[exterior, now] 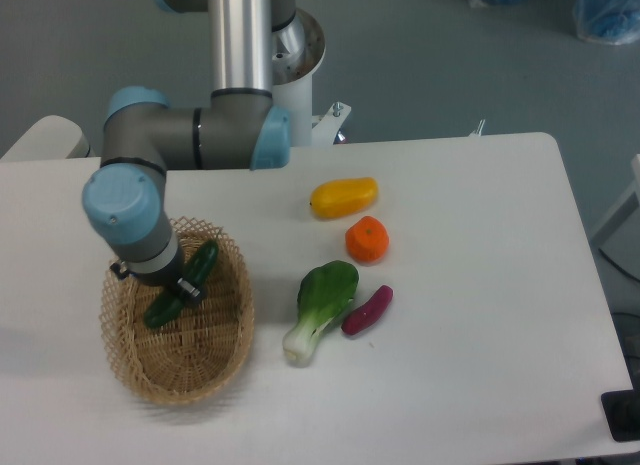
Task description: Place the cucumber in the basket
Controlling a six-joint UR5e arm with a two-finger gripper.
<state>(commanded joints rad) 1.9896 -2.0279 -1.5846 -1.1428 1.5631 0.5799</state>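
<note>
Cucumber [183,283] sits over the basket [225,360] interior, lower left of frame, gripper [186,288] at its middle. Jaws seem to be opening, releasing it. Transport looks done; left: finish letting go, retract. 1 step remains.

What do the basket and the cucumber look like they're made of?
The basket: woven wicker or a similar natural fibre, matte light tan; the weave and open looped rim show it. The cucumber: smooth, glossy dark green skin with soft highlights; it could be a plastic replica, though the picture cannot settle that.
</note>
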